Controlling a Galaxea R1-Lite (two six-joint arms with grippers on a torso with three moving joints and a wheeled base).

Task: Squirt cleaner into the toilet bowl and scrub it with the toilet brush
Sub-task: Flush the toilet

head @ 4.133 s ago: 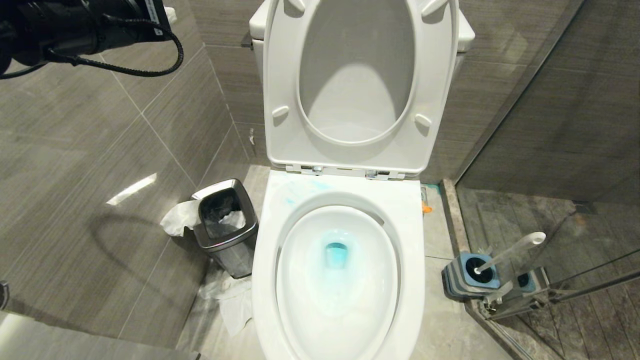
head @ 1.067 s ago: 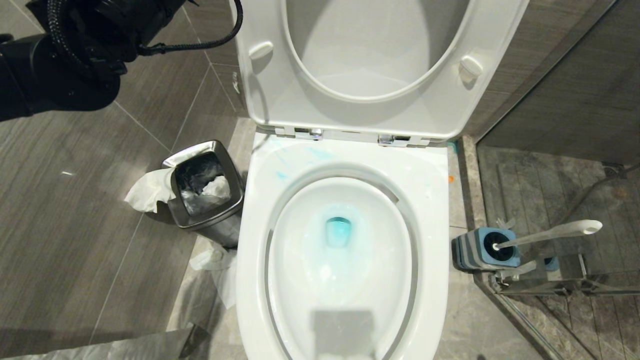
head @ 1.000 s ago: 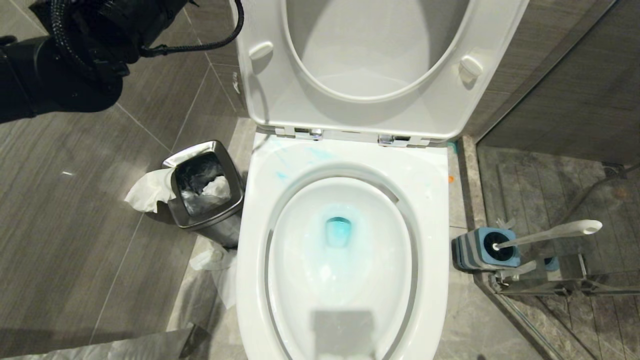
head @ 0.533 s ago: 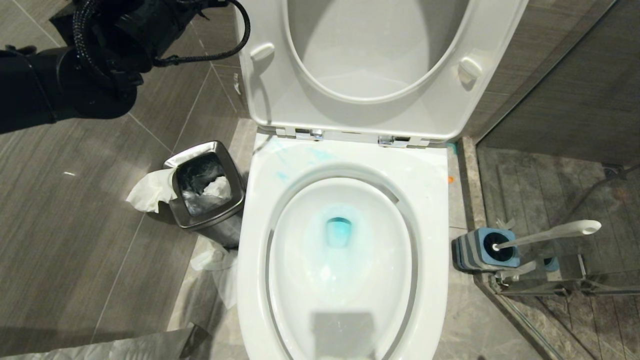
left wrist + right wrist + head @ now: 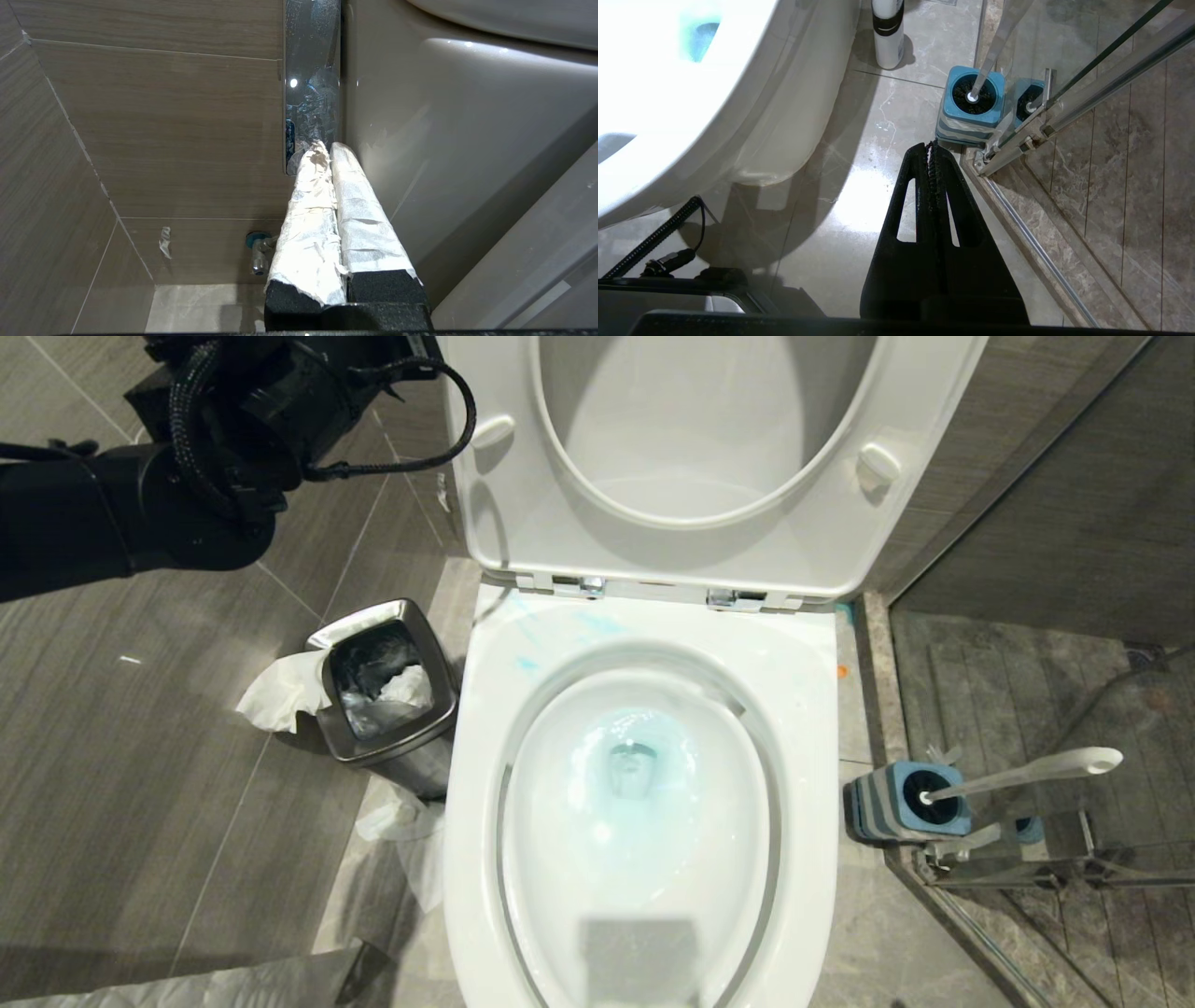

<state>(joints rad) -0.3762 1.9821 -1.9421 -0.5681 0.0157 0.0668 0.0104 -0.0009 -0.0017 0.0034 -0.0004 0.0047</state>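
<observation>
Left gripper (image 5: 326,148) raised beside the tank, fingers pressed together and wrapped in white paper, tips against the chrome flush lever (image 5: 312,84) — probably a closed tip chosen to push, not to grasp; holding nothing. Right gripper (image 5: 931,145) parked low over the floor, fingers closed flat on each other, empty, pointing toward the toilet brush (image 5: 1022,772); not at work, it seems.

Toilet bowl (image 5: 794,728) open, seat and lid (image 5: 485,523) lifted upright to leave the basin free; inside, water disturbed and pale, the cleaner (image 5: 635,770) spread as turquoise tint around the drain, plus some blue smears on the back rim; likely a flush in hand. Brush standing in its grey and blue holder (image 5: 896,803), handle leaning away from the toilet toward the glass — on the floor just beside the bowl. Steel waste bin (image 5: 385,700) on the other side, black liner, crumpled tissue inside and hanging over its edge. White bottle (image 5: 887,32) standing on the floor near the bowl; contents impossible to tell.
</observation>
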